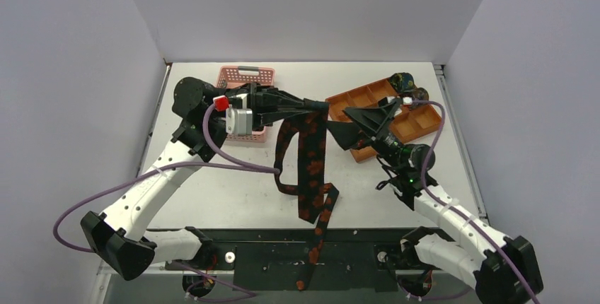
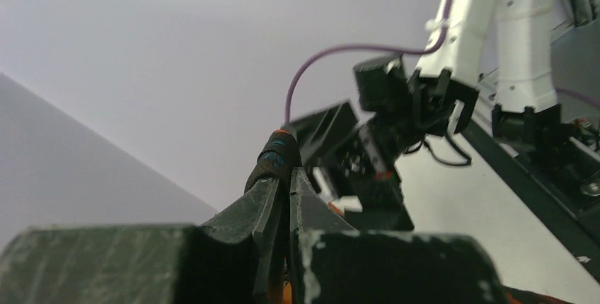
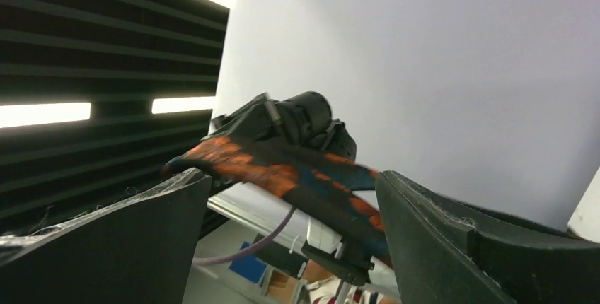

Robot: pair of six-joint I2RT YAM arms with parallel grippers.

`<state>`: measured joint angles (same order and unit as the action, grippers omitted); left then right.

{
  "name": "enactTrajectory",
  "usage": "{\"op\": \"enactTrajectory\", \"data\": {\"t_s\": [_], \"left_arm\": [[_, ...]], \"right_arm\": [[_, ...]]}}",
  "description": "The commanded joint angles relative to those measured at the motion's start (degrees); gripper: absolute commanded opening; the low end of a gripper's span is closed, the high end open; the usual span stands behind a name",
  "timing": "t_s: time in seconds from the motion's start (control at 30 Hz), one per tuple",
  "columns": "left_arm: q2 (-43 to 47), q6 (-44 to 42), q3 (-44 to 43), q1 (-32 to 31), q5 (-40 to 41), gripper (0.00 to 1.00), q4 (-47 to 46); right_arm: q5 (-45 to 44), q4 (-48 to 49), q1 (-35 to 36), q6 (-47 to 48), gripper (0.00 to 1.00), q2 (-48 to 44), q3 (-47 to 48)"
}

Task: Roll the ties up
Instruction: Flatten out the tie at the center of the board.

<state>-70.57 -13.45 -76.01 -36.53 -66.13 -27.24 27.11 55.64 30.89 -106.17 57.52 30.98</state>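
Note:
A long dark tie (image 1: 311,159) with orange-red motifs hangs from my left gripper (image 1: 322,106), which is raised above the table and shut on the tie's upper end. The tie loops down to the table and trails over the front edge. The left wrist view shows the fabric (image 2: 276,157) pinched between the shut jaws of the left gripper (image 2: 286,174). My right gripper (image 1: 344,124) is open just right of the hanging tie. In the right wrist view the tie (image 3: 332,180) spans the gap of the right gripper (image 3: 291,180), touching neither finger. Two rolled ties (image 1: 401,80) sit at the tray's far end.
An orange compartment tray (image 1: 357,97) lies at the back right, under and behind the right gripper. A pink mesh basket (image 1: 244,76) stands at the back, partly hidden by the left arm. Purple cables loop off both arms. Walls enclose the table on three sides.

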Motion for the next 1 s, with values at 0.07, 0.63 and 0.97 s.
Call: {"op": "enactTrajectory", "data": {"t_s": [0.07, 0.63, 0.97], "left_arm": [[-4.45, 9.66, -2.85, 4.33, -1.37, 0.0, -13.73], [-12.96, 23.17, -7.13, 1.82, -3.33, 0.0, -29.77], [-14.51, 23.27, -7.57, -2.42, -6.22, 0.0, -29.71]], "right_arm": [[3.4, -3.52, -5.99, 1.81, 0.9, -7.6, 1.15], [4.92, -0.58, -3.55, 1.85, 0.9, 3.8, 10.39], [2.55, 4.59, -3.45, -1.8, 0.9, 7.08, 10.39]]}}
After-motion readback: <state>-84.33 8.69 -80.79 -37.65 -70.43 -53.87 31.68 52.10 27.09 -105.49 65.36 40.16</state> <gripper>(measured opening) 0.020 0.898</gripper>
